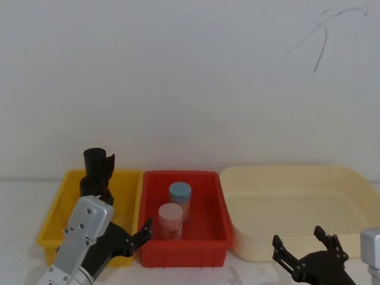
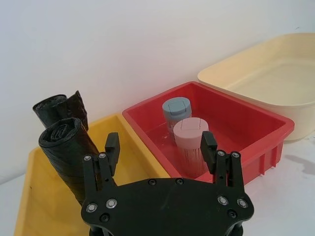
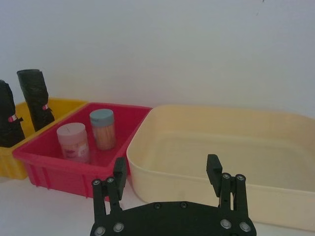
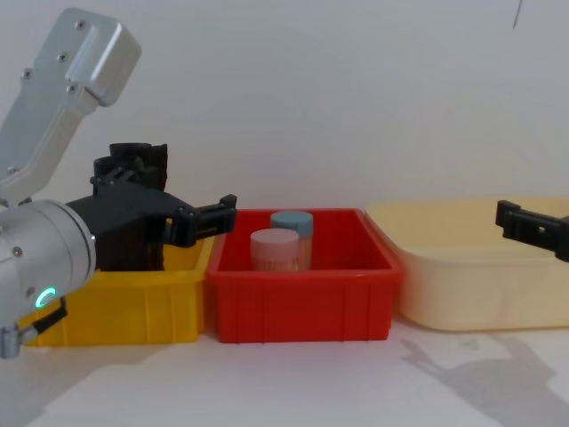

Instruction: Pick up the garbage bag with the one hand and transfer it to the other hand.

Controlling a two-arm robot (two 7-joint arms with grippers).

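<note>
Left wrist view: hovering with the left gripper spread and empty near the garbage bag, upright in the yellow bin beside another black roll, probably lined up to close around it; right gripper likewise spread, idle before the cream tub.

Left hand splayed, raised forward; right hand splayed, low.

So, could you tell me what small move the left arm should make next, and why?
Probably shift the left gripper a little to its left and forward, to bring its open fingers around the garbage bag. The bag stands in the yellow bin, ungrasped, while the gripper sits near that bin's border with the red bin. The right gripper hangs open by the cream tub.
</note>
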